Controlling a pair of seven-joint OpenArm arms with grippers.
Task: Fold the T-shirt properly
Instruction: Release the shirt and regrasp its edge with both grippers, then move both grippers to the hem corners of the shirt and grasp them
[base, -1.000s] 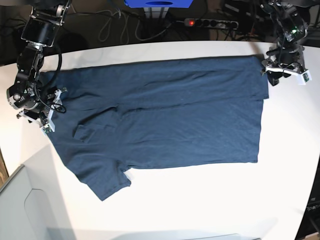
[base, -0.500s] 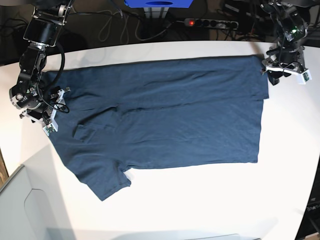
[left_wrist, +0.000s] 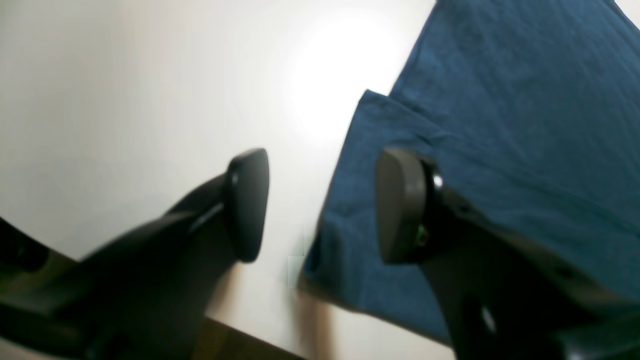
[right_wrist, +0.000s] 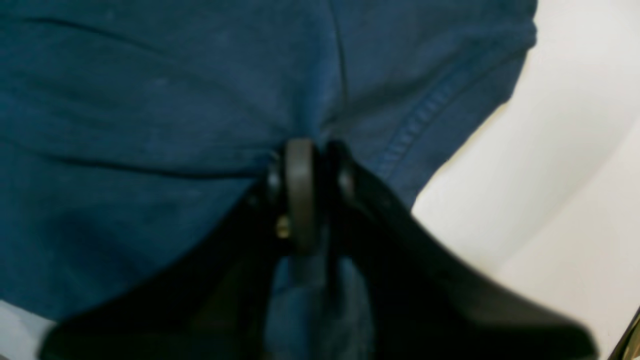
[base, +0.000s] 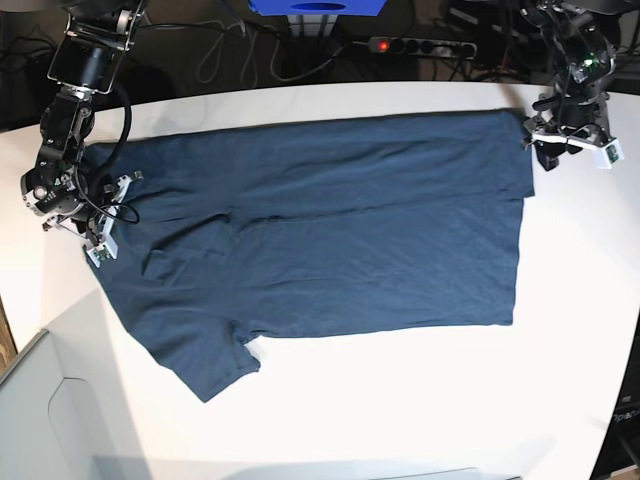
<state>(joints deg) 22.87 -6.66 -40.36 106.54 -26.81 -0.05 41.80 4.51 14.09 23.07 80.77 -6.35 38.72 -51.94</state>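
- The T-shirt (base: 330, 230) lies spread flat across the middle of the white counter (base: 420, 400), dark navy, with its long edges running side to side in the base view.
- One short sleeve (base: 205, 360) sticks out from the shirt's lower corner toward the near edge of the counter; beside it the cloth shows a small raised fold (base: 170, 262).
- At the shirt's opposite end, the far corner has a narrow flap (base: 520, 165) doubled over along the edge, so a step shows in the outline there.
- The right gripper (right_wrist: 312, 165) sits at the sleeve-side end of the shirt, its fingers (right_wrist: 299, 195) clenched on a pinch of the navy cloth; creases run out from the pinch, and a stitched hem (right_wrist: 420, 120) passes just beside it.
- In the base view this same gripper (base: 105, 215) rests at the shirt's edge, its arm rising away toward the back of the scene.
- The left gripper (left_wrist: 320, 205) hangs over the shirt's flap corner with its fingers (left_wrist: 247, 200) released and wide apart; one finger is over bare counter, the other over the cloth, and the shirt's edge runs between them. Whether either finger touches the surface is not clear.
- Behind the shirt, past the counter's far edge, a power strip (base: 420, 45) with a red light lies among cables, next to a blue box (base: 315, 6).
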